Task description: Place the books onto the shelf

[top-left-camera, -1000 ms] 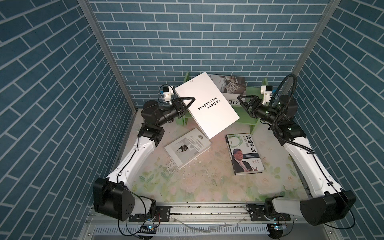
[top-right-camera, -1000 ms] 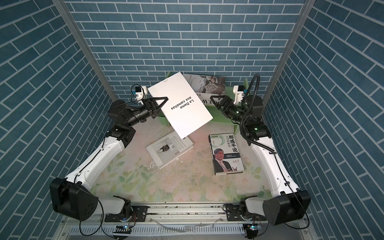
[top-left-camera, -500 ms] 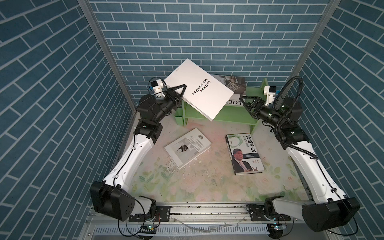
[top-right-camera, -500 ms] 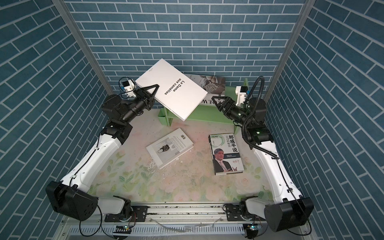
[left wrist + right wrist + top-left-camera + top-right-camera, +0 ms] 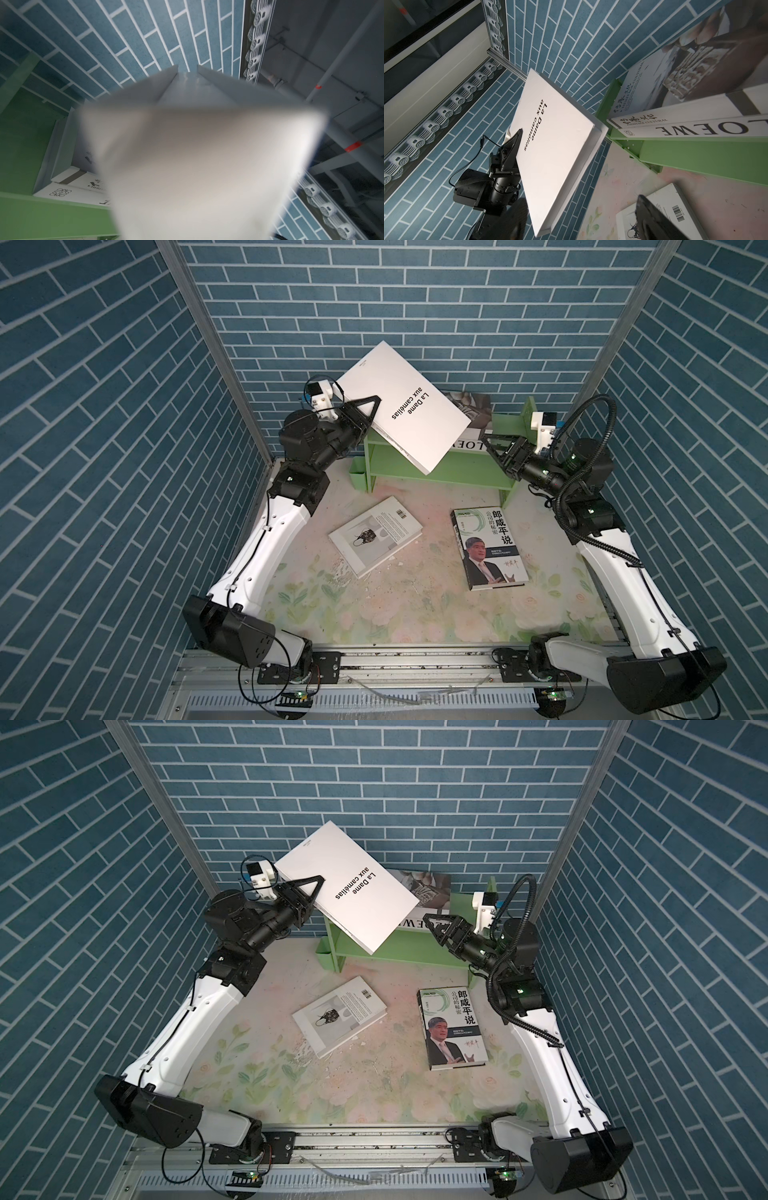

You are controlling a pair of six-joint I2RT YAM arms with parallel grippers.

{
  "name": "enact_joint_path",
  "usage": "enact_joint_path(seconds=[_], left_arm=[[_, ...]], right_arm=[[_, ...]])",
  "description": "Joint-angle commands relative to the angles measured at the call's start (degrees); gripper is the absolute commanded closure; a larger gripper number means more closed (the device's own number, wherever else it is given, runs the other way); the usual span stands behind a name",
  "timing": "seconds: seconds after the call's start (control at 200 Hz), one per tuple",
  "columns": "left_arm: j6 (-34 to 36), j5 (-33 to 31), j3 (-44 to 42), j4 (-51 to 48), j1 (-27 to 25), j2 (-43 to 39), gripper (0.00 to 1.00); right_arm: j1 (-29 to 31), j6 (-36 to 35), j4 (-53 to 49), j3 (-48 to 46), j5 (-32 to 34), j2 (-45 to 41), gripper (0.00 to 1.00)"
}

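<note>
Left end effector [image 5: 374,404] is clamped on a long edge of a big white book [image 5: 415,423] lettered "La Dame aux camélias", with one finger over the cover and the other hidden beneath. The book hangs tilted in the air over the left end of the green shelf [image 5: 469,470]. Its lowest corner is close to the upper tier, though contact cannot be judged.

It looks like a stiff, heavy hardback with a smooth cover, so a one-sided hold probably lets the weight lever against the jaws and slip or swing. A hold near the middle of the long edge seems safest, with support under the free side.

Right end effector [image 5: 492,444] hovers with its jaws apart and empty, just in front of the right half of the upper tier. Two books already sit there, seemingly stacked flat: a LOEWE book [image 5: 695,129] and a photo-cover book [image 5: 675,112] over it.

On the surface [image 5: 415,614], a worn floral sheet flecked with scraps, two more books lie flat and well apart. These are a portrait book [image 5: 488,547] nearer the right arm and a pale book with a barcode [image 5: 376,533] nearer the left. A small green cup [image 5: 358,479] stands beside the shelf's left upright.

Blue brick-patterned walls [image 5: 415,302] close in on three sides, and the shelf backs against the far one.
</note>
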Motion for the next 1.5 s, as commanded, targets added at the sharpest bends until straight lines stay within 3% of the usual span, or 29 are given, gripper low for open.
enact_joint_path(seconds=[0.0, 0.145, 0.31, 0.58, 0.65, 0.705, 0.86, 1.09, 1.33, 1.496], left_arm=[[14.1, 2.6, 5.4, -7.3, -0.9, -1.1, 0.79], [31.5, 0.3, 10.5, -18.1, -2.9, -2.1, 0.79], [51.3, -4.7, 9.1, -25.4, -6.7, -5.0, 0.76], [63.7, -17.0, -4.8, -26.3, -8.9, -13.8, 0.76], [69.7, -26.7, -7.9, -25.1, -13.4, -15.5, 0.77], [73.0, -30.9, -9.2, -25.1, -16.3, -15.8, 0.78], [76.5, -41.3, -14.4, -24.2, -23.0, -16.8, 0.78], [77.8, -50.3, -22.8, -22.7, -30.5, -18.6, 0.78], [82.7, -66.6, -29.9, -21.6, -40.8, -16.1, 0.82], [85.0, -72.1, -34.2, -17.8, -44.3, -15.1, 0.82]], right_arm=[[-0.2, -2.1, -1.6, 2.0, 0.1, -0.5, 0.18], [-0.2, -1.9, -1.6, 3.3, -0.4, 0.6, 0.18], [-0.2, 0.8, -1.5, 5.5, -1.4, 1.9, 0.17], [-0.1, 5.4, -2.8, 6.1, -3.4, 3.8, 0.17], [-0.1, 6.9, -2.4, 5.6, -3.8, 4.2, 0.17], [0.1, 8.7, -1.4, 4.9, -4.4, 4.6, 0.17], [0.8, 12.1, 0.4, 2.6, -7.4, 6.0, 0.17], [2.2, 13.9, -1.7, -0.1, -8.8, 6.2, 0.17], [3.8, 19.1, -4.0, -5.9, -12.0, 6.7, 0.16], [4.6, 19.0, -9.3, -7.4, -11.8, 5.0, 0.16]])
